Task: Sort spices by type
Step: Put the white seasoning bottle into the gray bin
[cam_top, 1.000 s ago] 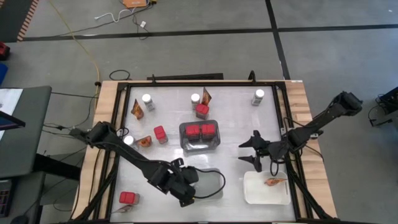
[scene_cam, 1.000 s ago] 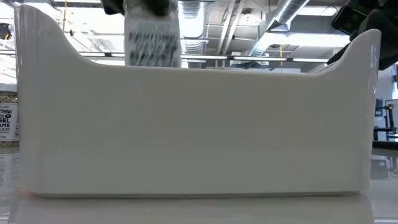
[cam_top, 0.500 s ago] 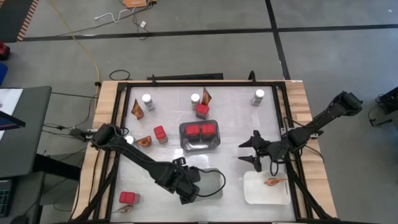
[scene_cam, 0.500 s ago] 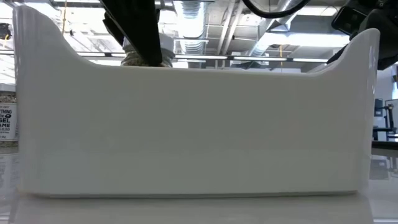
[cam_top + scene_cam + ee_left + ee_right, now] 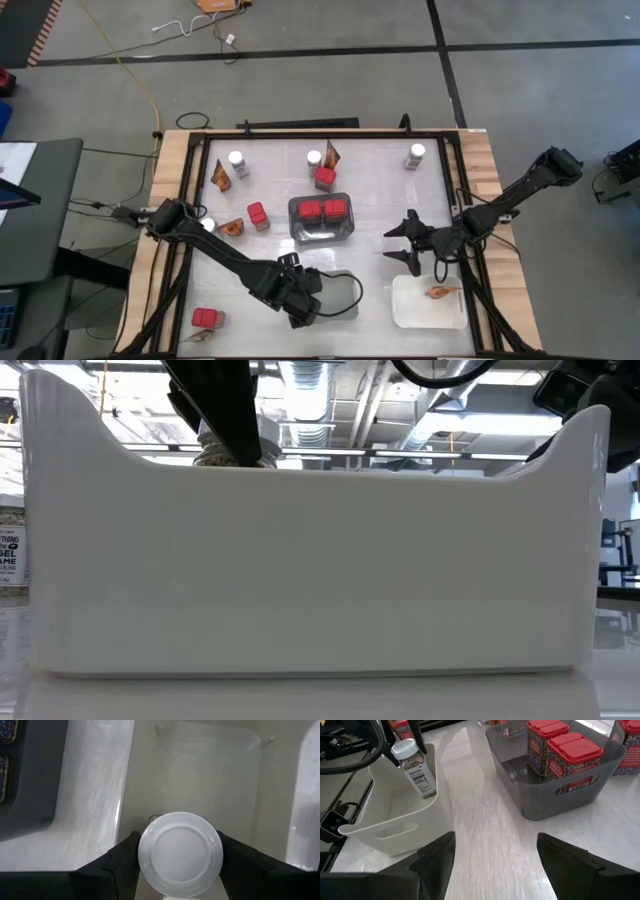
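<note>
As seen from the high view, left gripper (image 5: 300,308): low over the near-centre white tray (image 5: 347,288), near the table's front edge.
Right gripper (image 5: 405,245): above bare table, between the grey tray (image 5: 320,236) and the second white tray (image 5: 405,312).
Sorted so far: two red boxes (image 5: 322,209) in the grey tray; one orange-brown packet (image 5: 438,292) in the second white tray.
Loose spices: jars, packets and red boxes scattered over the back and left of the table.
Low view, tray wall: the near-centre white tray fills most of the frame; only the top of the clear jar (image 5: 232,455) shows over its rim, with a dark arm above it.
Left wrist view, clear jar: round white lid seen end-on, inside the white tray, flanked closely on both sides by the gripper.
Left grip state: cannot tell whether it clamps the jar or has let go.
Right wrist view, right gripper: spread wide, holding nothing.
Clear jar, same view: slightly tilted in the white tray's corner.
</note>
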`<state>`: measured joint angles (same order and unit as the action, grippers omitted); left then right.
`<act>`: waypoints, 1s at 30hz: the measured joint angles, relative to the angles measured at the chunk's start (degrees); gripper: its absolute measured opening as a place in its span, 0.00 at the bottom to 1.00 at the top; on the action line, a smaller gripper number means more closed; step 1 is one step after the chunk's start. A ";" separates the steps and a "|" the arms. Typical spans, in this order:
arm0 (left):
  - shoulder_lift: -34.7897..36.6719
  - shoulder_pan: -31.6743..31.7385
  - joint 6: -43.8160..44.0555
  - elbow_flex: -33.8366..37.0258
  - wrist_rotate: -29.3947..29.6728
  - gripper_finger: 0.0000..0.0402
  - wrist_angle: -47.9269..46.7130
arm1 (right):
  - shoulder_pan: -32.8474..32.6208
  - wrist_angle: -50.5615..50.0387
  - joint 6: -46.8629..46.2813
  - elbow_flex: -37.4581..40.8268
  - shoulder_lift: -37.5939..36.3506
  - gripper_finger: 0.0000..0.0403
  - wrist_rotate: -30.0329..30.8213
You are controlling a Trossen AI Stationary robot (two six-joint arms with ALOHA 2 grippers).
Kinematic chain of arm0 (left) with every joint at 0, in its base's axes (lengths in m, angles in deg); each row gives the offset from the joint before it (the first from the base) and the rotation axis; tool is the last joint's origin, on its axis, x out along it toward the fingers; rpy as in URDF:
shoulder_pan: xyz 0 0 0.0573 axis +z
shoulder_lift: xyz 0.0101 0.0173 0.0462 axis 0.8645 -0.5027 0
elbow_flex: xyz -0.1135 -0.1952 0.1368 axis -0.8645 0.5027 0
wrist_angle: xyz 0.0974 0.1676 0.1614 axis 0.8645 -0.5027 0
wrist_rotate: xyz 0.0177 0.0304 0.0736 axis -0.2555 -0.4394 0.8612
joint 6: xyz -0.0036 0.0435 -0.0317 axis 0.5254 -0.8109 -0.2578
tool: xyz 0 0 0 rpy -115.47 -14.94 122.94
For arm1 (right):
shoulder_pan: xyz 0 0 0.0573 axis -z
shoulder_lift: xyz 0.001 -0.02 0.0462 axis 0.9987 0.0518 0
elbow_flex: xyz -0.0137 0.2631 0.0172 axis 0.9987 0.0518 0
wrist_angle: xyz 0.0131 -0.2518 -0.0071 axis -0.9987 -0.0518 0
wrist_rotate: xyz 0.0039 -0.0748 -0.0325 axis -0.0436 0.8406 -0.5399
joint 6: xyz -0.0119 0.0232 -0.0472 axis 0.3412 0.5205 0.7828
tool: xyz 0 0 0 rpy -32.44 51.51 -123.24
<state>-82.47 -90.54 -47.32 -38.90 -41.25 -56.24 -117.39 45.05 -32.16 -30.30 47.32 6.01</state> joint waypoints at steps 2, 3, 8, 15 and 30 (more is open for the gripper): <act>0.00 0.00 0.04 0.00 -0.01 0.56 0.10 | 0.01 0.00 0.00 -0.02 0.00 0.76 -0.01; 0.01 0.00 0.00 0.00 -0.02 0.56 0.10 | 0.01 0.00 0.00 -0.02 0.00 0.76 -0.01; 0.04 0.00 0.02 0.00 -0.02 0.57 0.15 | 0.01 0.00 0.00 -0.02 0.00 0.76 -0.01; 0.04 0.00 0.02 0.00 -0.02 0.57 0.19 | 0.00 0.00 -0.02 -0.02 0.00 0.76 -0.04; 0.04 0.02 0.49 0.02 -0.07 0.57 0.19 | 0.00 0.00 -0.03 -0.04 0.00 0.76 -0.04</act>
<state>-82.42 -90.52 -46.83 -38.87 -41.32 -56.05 -117.39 45.06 -32.19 -30.34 47.32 5.98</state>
